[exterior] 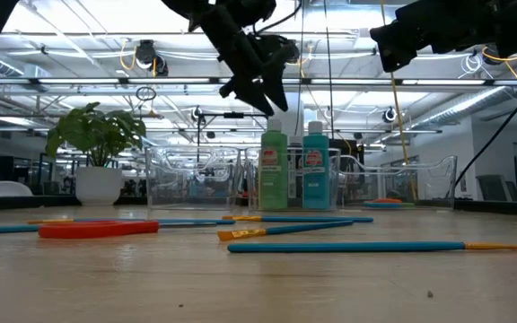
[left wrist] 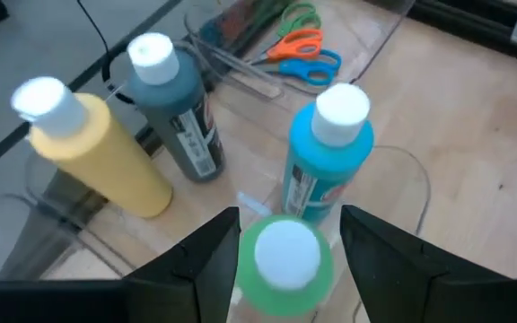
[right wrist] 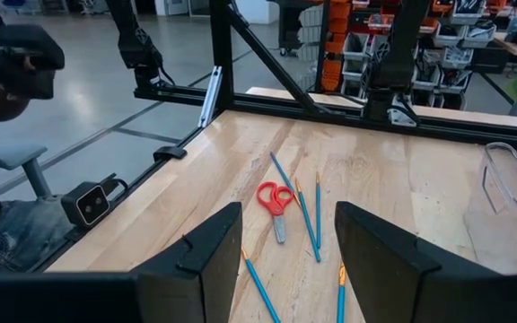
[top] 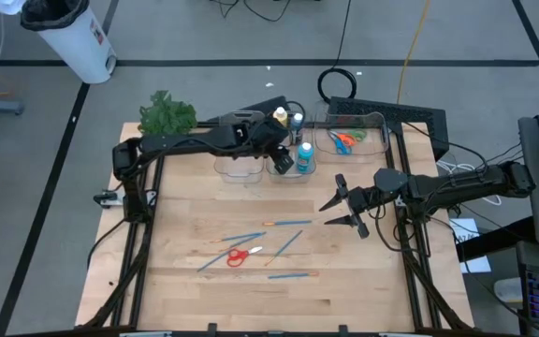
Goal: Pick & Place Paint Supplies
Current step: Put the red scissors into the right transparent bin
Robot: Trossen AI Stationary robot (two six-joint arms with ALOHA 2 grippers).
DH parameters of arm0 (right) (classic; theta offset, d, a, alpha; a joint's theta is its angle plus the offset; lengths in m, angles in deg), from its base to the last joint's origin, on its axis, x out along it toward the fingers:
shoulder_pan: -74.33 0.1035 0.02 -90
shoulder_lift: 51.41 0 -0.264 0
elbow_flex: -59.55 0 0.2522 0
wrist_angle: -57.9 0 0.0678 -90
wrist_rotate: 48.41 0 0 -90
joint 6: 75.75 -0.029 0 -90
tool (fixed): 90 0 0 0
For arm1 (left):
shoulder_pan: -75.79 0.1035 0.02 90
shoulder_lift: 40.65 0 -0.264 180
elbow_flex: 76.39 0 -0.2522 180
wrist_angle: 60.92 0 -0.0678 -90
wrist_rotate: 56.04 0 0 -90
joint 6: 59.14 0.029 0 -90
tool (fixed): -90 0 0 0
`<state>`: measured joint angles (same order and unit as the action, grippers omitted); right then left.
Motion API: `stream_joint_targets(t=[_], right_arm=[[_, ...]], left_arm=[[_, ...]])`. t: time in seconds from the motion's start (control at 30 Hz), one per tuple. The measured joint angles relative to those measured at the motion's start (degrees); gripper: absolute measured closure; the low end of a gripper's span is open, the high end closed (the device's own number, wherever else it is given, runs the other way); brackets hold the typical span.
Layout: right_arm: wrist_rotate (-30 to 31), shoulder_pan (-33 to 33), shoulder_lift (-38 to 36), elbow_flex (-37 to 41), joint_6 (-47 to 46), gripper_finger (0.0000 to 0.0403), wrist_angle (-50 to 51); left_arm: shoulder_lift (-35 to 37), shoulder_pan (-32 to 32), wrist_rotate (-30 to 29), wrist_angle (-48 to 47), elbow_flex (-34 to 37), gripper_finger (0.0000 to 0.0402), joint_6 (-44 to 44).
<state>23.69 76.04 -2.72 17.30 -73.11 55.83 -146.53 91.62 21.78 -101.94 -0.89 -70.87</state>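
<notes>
Four paint bottles stand upright in the middle clear bin (top: 293, 176): green (left wrist: 285, 269), blue (left wrist: 326, 157), dark teal (left wrist: 178, 103) and yellow (left wrist: 97, 148). My left gripper (left wrist: 290, 213) is open just above the green bottle (exterior: 274, 170), one finger on either side of its white cap and clear of it. My right gripper (top: 330, 213) hovers open over the table's right part, pointing level toward the left edge. Ahead of it, red scissors (right wrist: 275, 202) and several blue paintbrushes (top: 288, 223) lie flat on the wood.
A clear bin (top: 358, 136) at the far right holds orange, green and blue scissors (left wrist: 299, 49). Another clear bin (top: 237, 168) stands left of the bottles. A leafy plant (top: 167, 112) sits at the far left corner. The near half of the table holds only the brushes and red scissors.
</notes>
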Motion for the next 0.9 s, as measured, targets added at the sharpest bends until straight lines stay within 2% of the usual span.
stream_joint_targets(t=[0.5, 0.67, 0.9], right_arm=[[0.0, 0.0, 0.0, 0.0, -0.1, 0.0232, 0.4], [0.0, 0.0, 0.0, 0.0, -0.4, 0.0232, 1.1], [0.0, 0.0, 0.0, 0.0, -0.5, 0.0232, 1.2]], left_arm=[[10.0, -3.0, 1.7, -2.2, 0.0, 0.0199, -1.9], [13.9, -7.4, 1.7, -4.4, 0.0, 0.0199, -0.3], [16.3, -17.2, 0.2, -8.3, 0.0, 0.0199, 0.2]])
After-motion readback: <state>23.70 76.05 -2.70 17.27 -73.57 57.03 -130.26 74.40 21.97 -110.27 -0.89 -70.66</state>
